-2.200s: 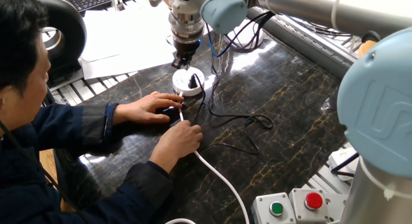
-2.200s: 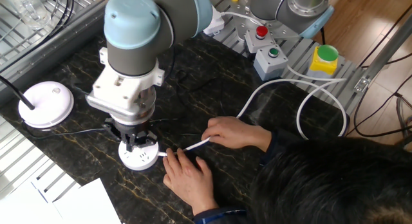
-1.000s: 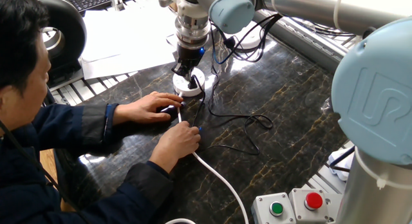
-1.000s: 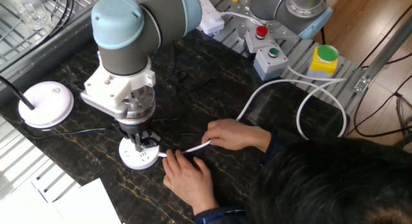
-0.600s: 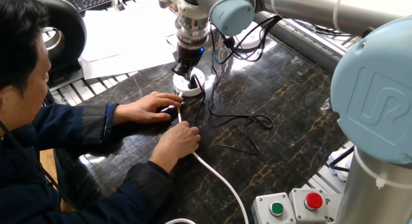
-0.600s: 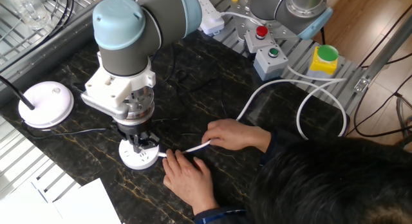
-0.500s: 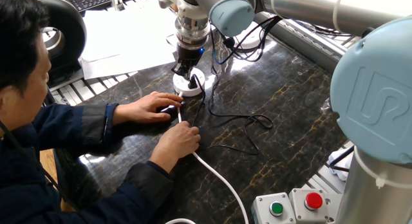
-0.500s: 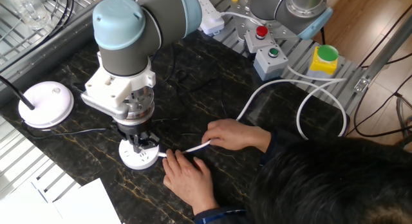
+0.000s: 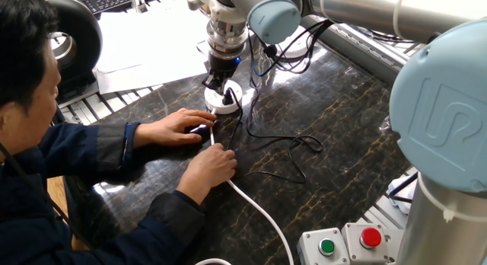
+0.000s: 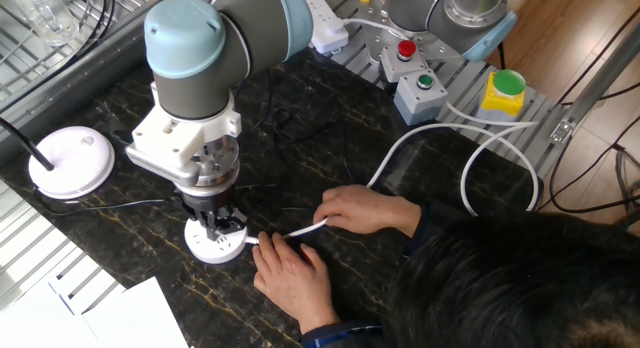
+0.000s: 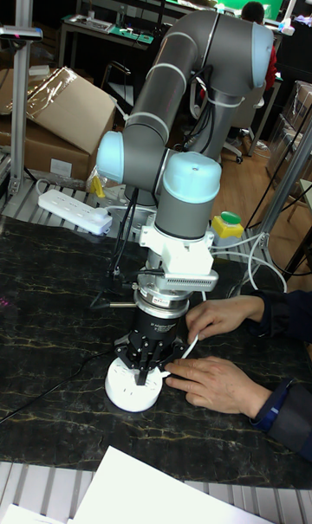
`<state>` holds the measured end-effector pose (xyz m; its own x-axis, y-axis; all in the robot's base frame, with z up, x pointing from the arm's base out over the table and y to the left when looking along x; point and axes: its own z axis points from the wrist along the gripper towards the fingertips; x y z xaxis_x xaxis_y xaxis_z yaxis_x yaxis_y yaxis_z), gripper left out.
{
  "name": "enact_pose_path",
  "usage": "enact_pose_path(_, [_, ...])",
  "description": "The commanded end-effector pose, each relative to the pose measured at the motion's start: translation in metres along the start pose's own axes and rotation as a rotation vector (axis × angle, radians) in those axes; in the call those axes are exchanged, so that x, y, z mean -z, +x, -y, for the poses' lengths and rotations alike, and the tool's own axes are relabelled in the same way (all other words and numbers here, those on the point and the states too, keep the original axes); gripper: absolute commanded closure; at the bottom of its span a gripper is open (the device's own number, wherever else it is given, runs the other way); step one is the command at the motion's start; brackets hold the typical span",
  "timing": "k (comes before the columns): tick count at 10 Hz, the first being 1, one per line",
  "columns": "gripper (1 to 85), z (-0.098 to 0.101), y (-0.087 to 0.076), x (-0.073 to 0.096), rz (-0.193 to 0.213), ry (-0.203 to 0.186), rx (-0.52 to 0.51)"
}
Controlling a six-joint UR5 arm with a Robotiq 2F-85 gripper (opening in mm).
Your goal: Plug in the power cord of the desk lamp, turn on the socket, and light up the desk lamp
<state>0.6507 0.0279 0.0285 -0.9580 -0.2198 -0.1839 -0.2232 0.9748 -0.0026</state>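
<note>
Gripper (image 10: 217, 225) now pressed right down onto the socket (image 10: 218, 242) — already down close to it a couple of seconds back, then hardly budged over the last second. Fingers close together around something small and dark, probably the plug, though can't tell for sure whether actually clamped on it or just pushing. Same story from the tall view: fingertips down on the white puck (image 11: 134, 386), top holes partly hidden underneath.

Power cord (image 9: 283, 147) trailing off the socket's right side in loose loops across the dark table (image 9: 342, 120). Desk lamp (image 10: 71, 160) sitting well off to the left in the other fixed view, not lit as far as can be seen.

Person's hands (image 10: 296, 274) parked just beside the socket — one flat on the table, the other pinching the thick white cable (image 10: 303, 227), presumably steadying the puck.

Looks like the plug is seated or nearly so. Switching the socket on and lighting the lamp not done yet. Worth checking the seating before letting go.
</note>
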Motion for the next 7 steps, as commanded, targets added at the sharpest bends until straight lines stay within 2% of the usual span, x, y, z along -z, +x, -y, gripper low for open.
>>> enact_pose_path(1, [84.7, 0.0033, -0.0009, -0.0008, 0.012, -0.006, -0.003])
enact_pose_path(7, [84.7, 0.0097, 0.0051, 0.0048, 0.036, -0.027, 0.014])
